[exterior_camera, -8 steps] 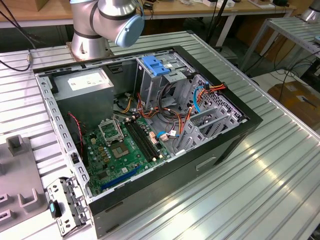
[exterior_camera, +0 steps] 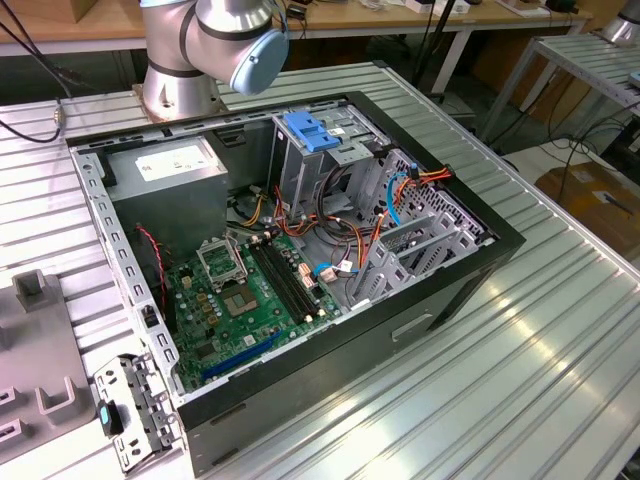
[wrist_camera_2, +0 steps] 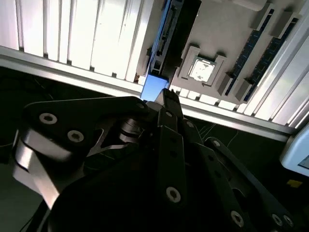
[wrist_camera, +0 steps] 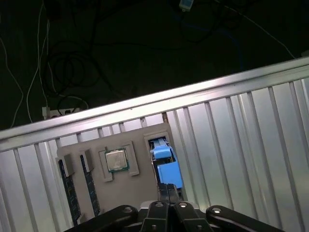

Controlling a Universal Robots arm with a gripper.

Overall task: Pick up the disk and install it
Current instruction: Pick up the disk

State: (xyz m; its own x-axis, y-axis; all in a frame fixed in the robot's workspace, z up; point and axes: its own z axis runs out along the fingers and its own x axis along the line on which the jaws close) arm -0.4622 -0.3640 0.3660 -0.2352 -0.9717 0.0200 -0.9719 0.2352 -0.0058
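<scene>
1. A flat grey tray [wrist_camera: 142,191] lies on the table, and it has cut-out pockets in it.
2. The disk [wrist_camera: 166,162] sits in the pocket at one side of the tray. Its bright blue plastic shows in both wrist views.
3. A small square chip [wrist_camera: 116,160] sits in the next pocket. Two long thin memory sticks [wrist_camera: 67,186] lie in narrow slots past it.
4. The black claw [wrist_camera: 168,187] hangs over the near end of the disk, and its tip lines up with the blue part. I cannot tell if it touches the disk. The claw is squeezed shut on nothing.
5. In the exterior view, a big black computer case [exterior_camera: 480,260] lies open on the table.
6. Inside the case are a green board [exterior_camera: 250,300], a grey power box [exterior_camera: 175,165] and a tall metal cage [exterior_camera: 300,175]. A blue latch [exterior_camera: 308,130] sits on top of the cage.
7. Red and orange wires [exterior_camera: 330,215] and a thin blue cable [exterior_camera: 395,195] cross the space beside the cage.
8. The arm's round silver base [exterior_camera: 175,85] stands behind the case.
9. The table [exterior_camera: 520,380] is shiny silver metal with long straight ribs.
10. Past the table's edge, in the first wrist view, is a dark floor with loose cords [wrist_camera: 63,72].
</scene>
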